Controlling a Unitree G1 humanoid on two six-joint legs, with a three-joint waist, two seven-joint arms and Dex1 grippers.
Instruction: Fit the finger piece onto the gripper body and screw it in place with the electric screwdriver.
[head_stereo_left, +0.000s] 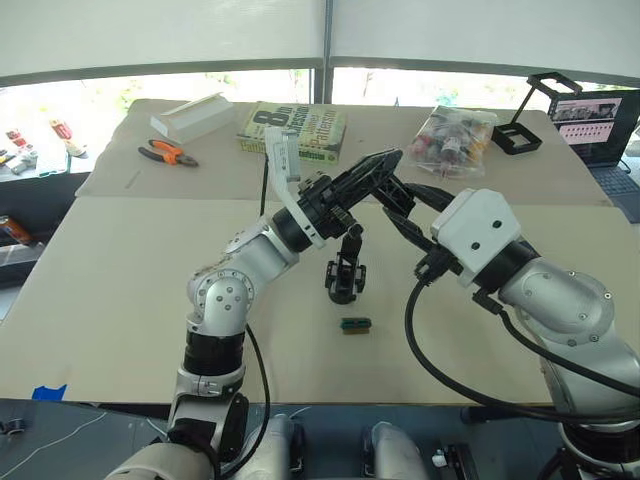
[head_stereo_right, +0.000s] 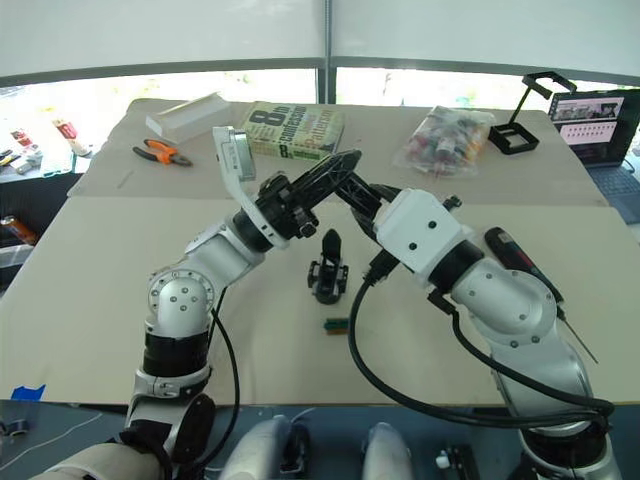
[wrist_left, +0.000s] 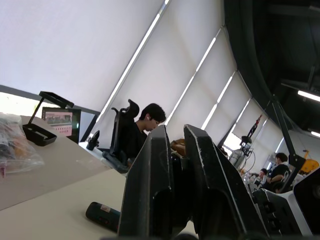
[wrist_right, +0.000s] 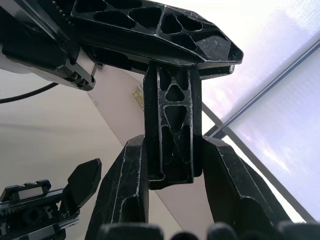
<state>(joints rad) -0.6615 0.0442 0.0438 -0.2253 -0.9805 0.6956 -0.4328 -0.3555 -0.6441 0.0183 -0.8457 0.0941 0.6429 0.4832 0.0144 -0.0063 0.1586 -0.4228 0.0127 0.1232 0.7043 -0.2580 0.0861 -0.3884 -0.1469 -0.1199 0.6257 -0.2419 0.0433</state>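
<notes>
The finger piece (wrist_right: 171, 120), a small black trussed part, hangs upright in the air above the table. My left gripper (head_stereo_left: 386, 164) is shut on its upper end. My right gripper (wrist_right: 172, 150) is partly open around its lower part. The two grippers meet just above and behind the gripper body (head_stereo_left: 345, 274), which stands upright on the table with one pointed finger up. The electric screwdriver (head_stereo_right: 516, 256) lies on the table to the right, beside my right arm, its thin bit pointing toward the near edge.
A tiny green block (head_stereo_left: 355, 324) lies in front of the gripper body. At the back of the table are orange pliers (head_stereo_left: 167, 152), a white box (head_stereo_left: 192, 115), a book (head_stereo_left: 295, 130), a bag of parts (head_stereo_left: 455, 135), a black stand (head_stereo_left: 530, 115) and a laptop (head_stereo_left: 600, 120). People sit beyond the table (wrist_left: 142, 130).
</notes>
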